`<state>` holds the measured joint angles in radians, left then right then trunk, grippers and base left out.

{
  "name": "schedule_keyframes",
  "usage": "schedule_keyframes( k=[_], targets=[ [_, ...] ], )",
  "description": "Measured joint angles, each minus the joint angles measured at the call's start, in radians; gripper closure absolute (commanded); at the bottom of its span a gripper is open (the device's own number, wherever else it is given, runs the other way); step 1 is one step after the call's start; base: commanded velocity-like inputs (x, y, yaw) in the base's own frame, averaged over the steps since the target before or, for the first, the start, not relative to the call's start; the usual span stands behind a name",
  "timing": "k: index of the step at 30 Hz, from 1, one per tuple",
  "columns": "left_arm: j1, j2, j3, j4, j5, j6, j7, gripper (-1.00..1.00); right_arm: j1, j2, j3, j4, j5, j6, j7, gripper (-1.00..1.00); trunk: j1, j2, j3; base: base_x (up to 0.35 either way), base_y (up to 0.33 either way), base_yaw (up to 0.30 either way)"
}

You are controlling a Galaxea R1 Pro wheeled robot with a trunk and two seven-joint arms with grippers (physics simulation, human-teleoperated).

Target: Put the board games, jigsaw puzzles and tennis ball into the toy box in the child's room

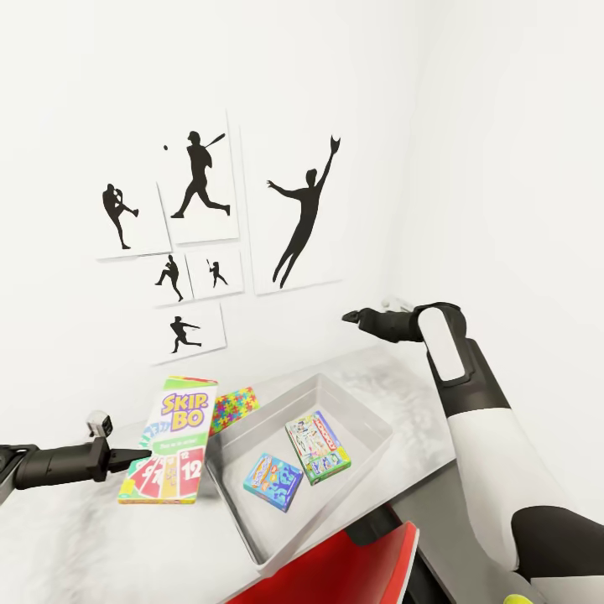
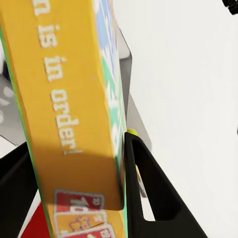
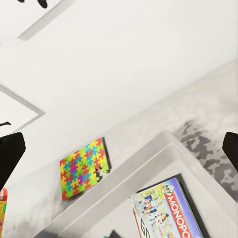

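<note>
My left gripper (image 1: 138,457) is shut on the lower edge of the yellow-red-green Skip-Bo board game (image 1: 172,440), held tilted above the table (image 1: 403,377) just left of the toy box (image 1: 369,415). In the left wrist view the box (image 2: 69,99) sits clamped between both black fingers (image 2: 153,198). Inside the see-through toy box lie a small blue game box (image 1: 273,481) and a green-edged Monopoly box (image 1: 317,446). A jigsaw puzzle (image 1: 233,408) lies flat behind the toy box's left corner. My right gripper (image 1: 352,317) hovers open above the table's far right. A yellow-green ball (image 1: 516,599) peeks in at the bottom edge.
White walls meet in a corner behind the table, and baseball-player silhouette pictures (image 1: 201,180) hang on the left one. A red chair (image 1: 335,570) stands against the table's near edge below the toy box. In the right wrist view the puzzle (image 3: 82,166) and Monopoly box (image 3: 168,210) lie below.
</note>
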<state>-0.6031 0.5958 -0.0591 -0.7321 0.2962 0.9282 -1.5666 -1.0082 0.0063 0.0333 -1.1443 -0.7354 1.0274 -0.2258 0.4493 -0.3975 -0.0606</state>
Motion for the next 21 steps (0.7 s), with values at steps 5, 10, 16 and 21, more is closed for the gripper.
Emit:
schedule_keyframes(
  k=[5,10,16,21],
  targets=[
    [0.000,-0.006,0.000,0.000,0.000,0.000,0.000,1.00,0.000,-0.003,0.000,-0.001,0.000,0.000,0.000,-1.00,0.000,0.000,0.000,0.000,0.000,0.000],
    [0.000,-0.017,0.000,0.000,0.000,0.001,0.000,1.00,0.000,-0.006,0.000,-0.001,0.001,0.000,0.000,-1.00,0.000,0.000,0.000,0.000,0.000,0.000],
    [0.000,-0.059,-0.004,-0.002,0.000,0.002,0.000,1.00,0.000,-0.006,0.000,-0.003,0.001,0.004,0.000,-1.00,0.000,0.000,0.000,0.000,0.000,0.000],
    [-0.019,-0.133,-0.011,-0.074,-0.002,0.010,0.031,1.00,0.000,-0.006,0.000,-0.004,0.002,0.006,-0.001,-1.00,0.000,0.000,0.000,0.000,0.000,0.000]
  ],
)
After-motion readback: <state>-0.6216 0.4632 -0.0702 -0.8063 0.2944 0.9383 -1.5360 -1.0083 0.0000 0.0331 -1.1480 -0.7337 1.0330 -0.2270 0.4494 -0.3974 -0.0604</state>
